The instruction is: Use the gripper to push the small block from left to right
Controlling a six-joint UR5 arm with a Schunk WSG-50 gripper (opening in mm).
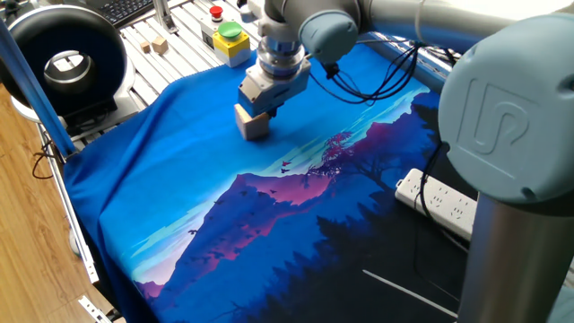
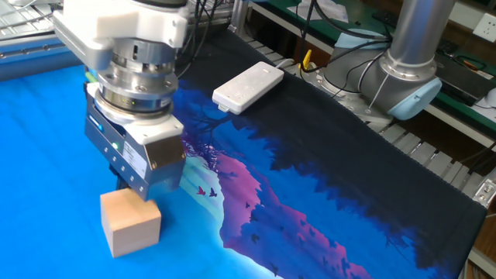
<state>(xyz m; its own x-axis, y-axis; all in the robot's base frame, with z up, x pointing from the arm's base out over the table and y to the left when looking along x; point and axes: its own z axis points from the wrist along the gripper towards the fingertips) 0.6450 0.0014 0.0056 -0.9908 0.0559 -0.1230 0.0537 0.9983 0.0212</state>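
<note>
While the small block (image 2: pixel 130 225) sits flat, corner toward camera, the tool (image 2: pixel 124 184) touches it, jaw state unclear.

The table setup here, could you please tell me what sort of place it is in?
Probably a robotics lab: an emergency-stop button box sits on a slatted aluminium bench, and a power strip lies beside the arm's base.

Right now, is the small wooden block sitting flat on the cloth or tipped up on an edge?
Flat. The small block rests with its top face level on the blue cloth in both views, with the claw directly behind it.
</note>
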